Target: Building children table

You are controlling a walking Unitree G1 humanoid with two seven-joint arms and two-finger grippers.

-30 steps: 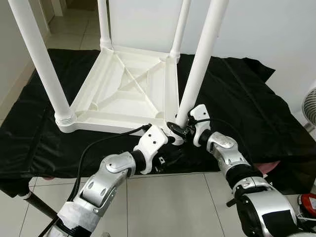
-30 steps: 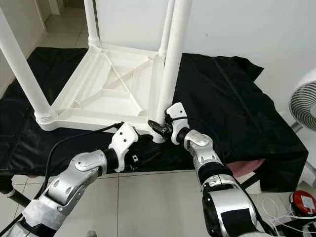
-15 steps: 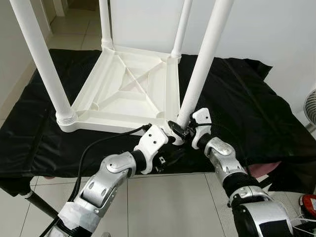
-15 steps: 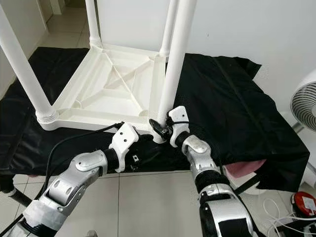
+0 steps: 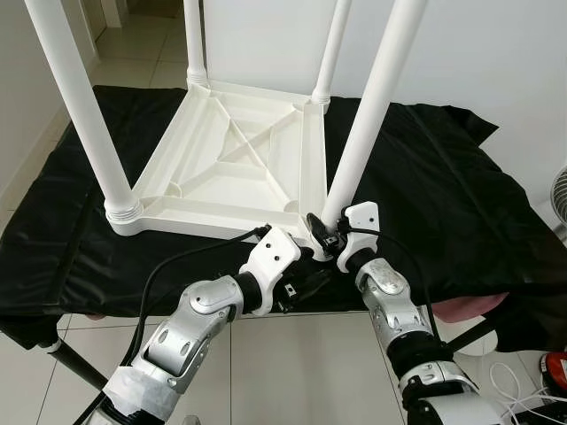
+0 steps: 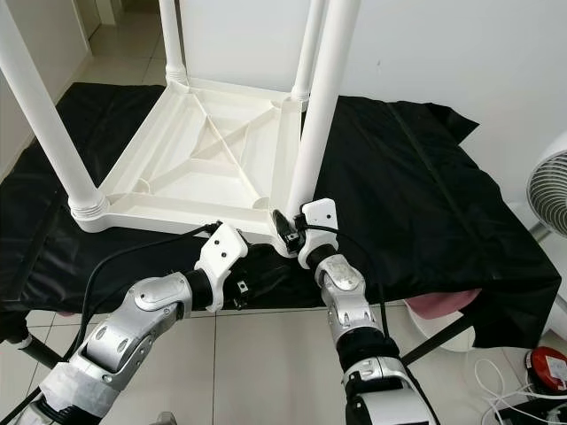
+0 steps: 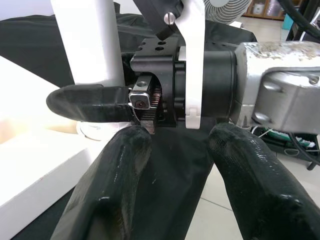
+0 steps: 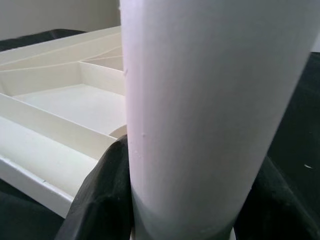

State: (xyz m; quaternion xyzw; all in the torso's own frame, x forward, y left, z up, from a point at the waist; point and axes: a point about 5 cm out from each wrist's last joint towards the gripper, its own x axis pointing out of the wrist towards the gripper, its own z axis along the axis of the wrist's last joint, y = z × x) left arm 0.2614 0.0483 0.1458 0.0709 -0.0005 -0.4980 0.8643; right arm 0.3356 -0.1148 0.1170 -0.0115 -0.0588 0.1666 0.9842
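A white children's table (image 5: pixel 230 168) lies upside down on a black cloth (image 5: pixel 443 186), its legs pointing up. My right gripper (image 5: pixel 323 237) is shut around the base of the near right leg (image 5: pixel 368 115), where it meets the table's front corner. In the right wrist view the leg (image 8: pixel 210 110) stands between the black fingers (image 8: pixel 100 195). My left gripper (image 5: pixel 306 279) is just below and in front of that corner, at the cloth's front edge. It is open, its fingers (image 7: pixel 115 185) apart with nothing between them, pointing at the right gripper (image 7: pixel 150 107).
The cloth covers a low platform that ends just in front of me, with tiled floor (image 5: pixel 292 372) below. A fan (image 6: pixel 549 190) stands at the right, with a red object (image 6: pixel 542 361) and cables on the floor near it. A white wall rises behind the table.
My right forearm has swung inward under the gripper, which stays on the leg's base. The left arm has stayed put. The view has shifted slightly.
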